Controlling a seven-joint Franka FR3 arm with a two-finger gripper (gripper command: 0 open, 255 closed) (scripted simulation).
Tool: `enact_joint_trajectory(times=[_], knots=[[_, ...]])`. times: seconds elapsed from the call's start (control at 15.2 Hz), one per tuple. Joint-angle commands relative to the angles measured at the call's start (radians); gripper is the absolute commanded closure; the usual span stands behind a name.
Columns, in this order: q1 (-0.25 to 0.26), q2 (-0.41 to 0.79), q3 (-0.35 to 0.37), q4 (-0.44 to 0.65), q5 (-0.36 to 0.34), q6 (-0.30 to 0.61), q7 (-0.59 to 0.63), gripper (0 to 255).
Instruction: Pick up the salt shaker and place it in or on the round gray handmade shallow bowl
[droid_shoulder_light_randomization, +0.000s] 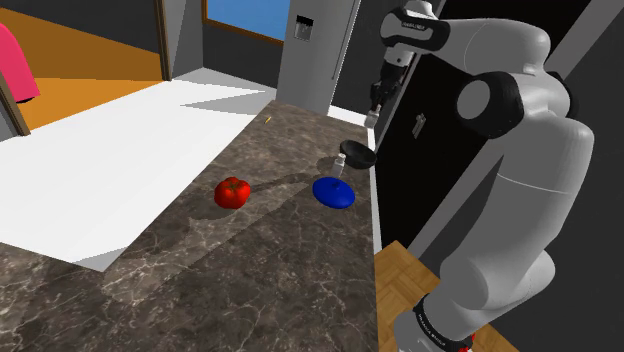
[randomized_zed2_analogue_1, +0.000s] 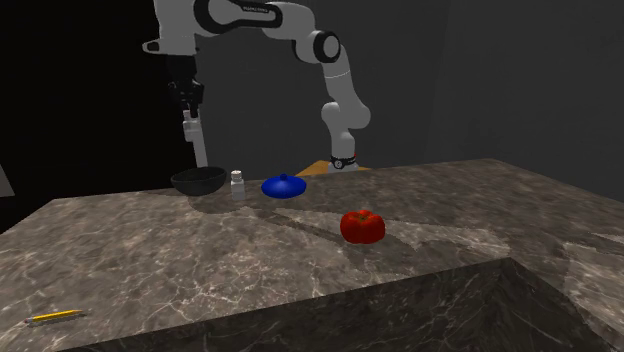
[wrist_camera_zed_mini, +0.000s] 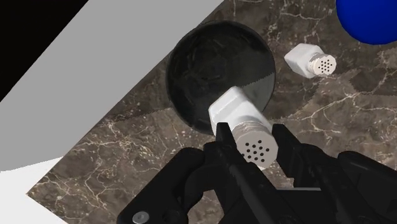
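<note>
Dark bowl (droid_shoulder_light_randomization: 358, 155) sits right under the gripper (droid_shoulder_light_randomization: 381, 98) in shoulder view, second exterior shows the white salt shaker (randomized_zed2_analogue_1: 190, 128) hanging well above its rim, wrist shows it clamped near the cap, aimed over the bowl, looks ready for release.

A dark, veined marble countertop (droid_shoulder_light_randomization: 250, 270) spread across the near scene. To its left lay white floor (droid_shoulder_light_randomization: 110, 150), with orange floor (droid_shoulder_light_randomization: 90, 65) farther off. At the far end stood a grey refrigerator (droid_shoulder_light_randomization: 310, 60), and left of it a blue window (droid_shoulder_light_randomization: 245, 15) sat in a grey wall (droid_shoulder_light_randomization: 185, 35).
</note>
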Motion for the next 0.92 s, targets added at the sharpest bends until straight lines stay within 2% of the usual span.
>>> enact_joint_trajectory(times=[0.0, 0.86], knots=[[-0.002, -0.001, -0.001, -0.024, 0.0, 0.024, -0.005, 255], [0.005, -0.01, 0.001, -0.214, 0.0, 0.203, -0.006, 255]])
